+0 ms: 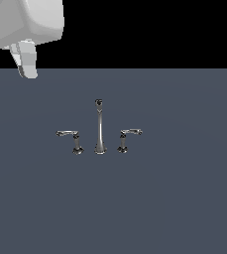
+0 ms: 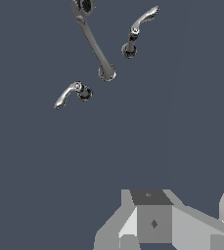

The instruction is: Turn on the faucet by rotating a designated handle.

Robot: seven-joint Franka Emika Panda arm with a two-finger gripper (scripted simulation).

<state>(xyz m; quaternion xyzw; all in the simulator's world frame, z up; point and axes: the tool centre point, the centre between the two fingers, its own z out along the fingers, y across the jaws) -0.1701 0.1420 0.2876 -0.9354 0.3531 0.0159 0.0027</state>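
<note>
Open floor all round faucet (image 1: 100,130); spout (image 1: 99,126) stands between its 2 levers.

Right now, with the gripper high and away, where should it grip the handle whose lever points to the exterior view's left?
Probably the handle by its lever, near the free end. The lever lies level on top of a short upright post, so the gripper can descend from above and straddle it. The spout stands on the post's other side, apart from that end.
</note>
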